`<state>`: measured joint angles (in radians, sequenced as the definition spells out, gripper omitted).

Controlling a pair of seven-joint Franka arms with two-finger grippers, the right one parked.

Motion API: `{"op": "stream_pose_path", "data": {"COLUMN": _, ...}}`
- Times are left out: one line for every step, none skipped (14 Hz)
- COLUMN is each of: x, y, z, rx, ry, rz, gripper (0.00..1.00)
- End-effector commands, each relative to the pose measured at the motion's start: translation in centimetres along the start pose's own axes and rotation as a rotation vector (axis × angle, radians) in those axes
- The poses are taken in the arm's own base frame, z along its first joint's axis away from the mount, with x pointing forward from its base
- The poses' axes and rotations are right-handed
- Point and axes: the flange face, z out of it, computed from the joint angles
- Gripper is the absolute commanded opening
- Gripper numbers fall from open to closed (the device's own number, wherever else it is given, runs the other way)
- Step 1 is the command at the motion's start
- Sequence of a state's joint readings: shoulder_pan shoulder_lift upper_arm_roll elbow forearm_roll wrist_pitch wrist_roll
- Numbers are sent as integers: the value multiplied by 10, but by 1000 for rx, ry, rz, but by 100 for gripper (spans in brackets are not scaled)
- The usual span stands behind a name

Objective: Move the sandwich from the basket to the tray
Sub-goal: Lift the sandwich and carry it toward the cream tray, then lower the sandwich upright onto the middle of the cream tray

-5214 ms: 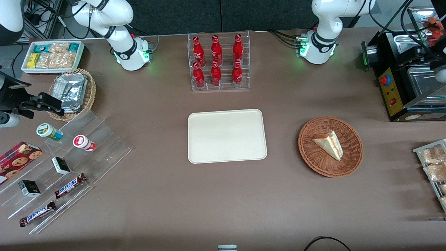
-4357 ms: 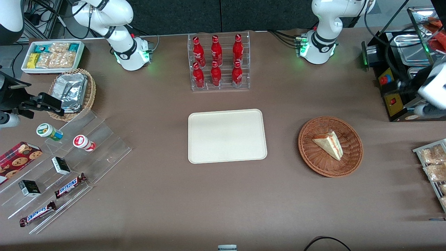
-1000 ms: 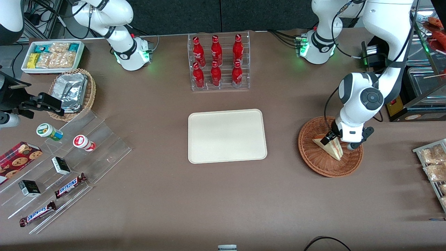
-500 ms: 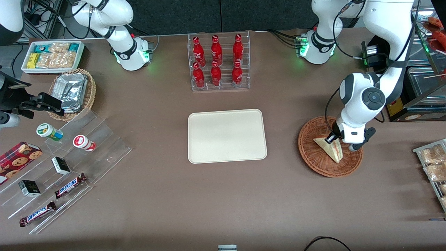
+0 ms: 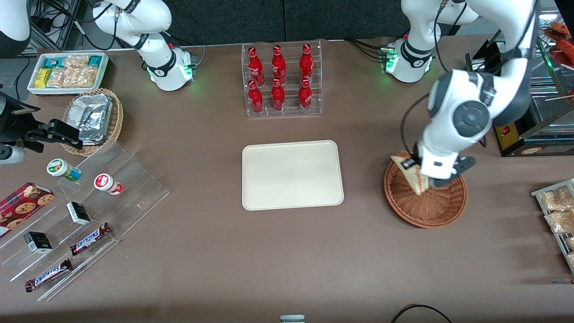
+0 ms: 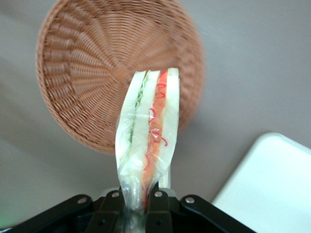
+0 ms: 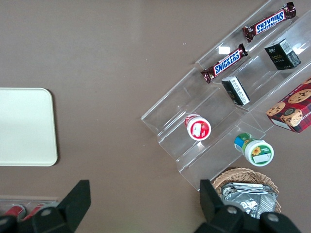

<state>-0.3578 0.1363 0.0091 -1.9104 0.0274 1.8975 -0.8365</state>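
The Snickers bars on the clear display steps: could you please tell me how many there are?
2. Both Snickers bars lie end to end on the same step. The hand holds the sandwich above the basket.

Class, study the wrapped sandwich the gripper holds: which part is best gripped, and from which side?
Grip the wide end, pinching across the two flat bread faces, coming from above. The gripper is shut on the sandwich that way, above the basket; the wedge is thin, so its flat faces suit the fingers and the filling edge stays clear.

red bottles (image 5: 279, 80) in a rack, snickers bars (image 5: 89, 237), perhaps cookies (image 5: 22, 204).
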Motion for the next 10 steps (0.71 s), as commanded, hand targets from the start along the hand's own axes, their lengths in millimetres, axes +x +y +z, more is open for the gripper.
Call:
{"op": "stream_pose_path", "data": {"x": -51, "y": 61, "z": -8, "rx": 10, "ry": 14, "rz": 115, "gripper": 0}}
{"op": "stream_pose_path", "data": {"x": -71, "y": 84, "z": -3, "rx": 15, "ry": 18, "rz": 159, "gripper": 0}}
{"op": "stream_pose_path", "data": {"x": -90, "y": 114, "z": 2, "rx": 14, "ry": 28, "rz": 186, "gripper": 0}}
{"op": "stream_pose_path", "data": {"x": -109, "y": 141, "z": 11, "rx": 22, "ry": 34, "rz": 200, "gripper": 0}}
{"op": "stream_pose_path", "data": {"x": -127, "y": 169, "z": 22, "rx": 27, "ry": 40, "rz": 227, "gripper": 0}}
{"op": "stream_pose_path", "data": {"x": -143, "y": 189, "z": 30, "rx": 30, "ry": 44, "rz": 258, "gripper": 0}}
{"op": "stream_pose_path", "data": {"x": -156, "y": 205, "z": 40, "rx": 29, "ry": 48, "rz": 283, "gripper": 0}}
{"op": "stream_pose_path", "data": {"x": -165, "y": 219, "z": 50, "rx": 12, "ry": 57, "rz": 284, "gripper": 0}}
{"op": "stream_pose_path", "data": {"x": -179, "y": 232, "z": 61, "rx": -15, "ry": 70, "rz": 283, "gripper": 0}}
{"op": "stream_pose_path", "data": {"x": -196, "y": 245, "z": 74, "rx": -38, "ry": 86, "rz": 288, "gripper": 0}}
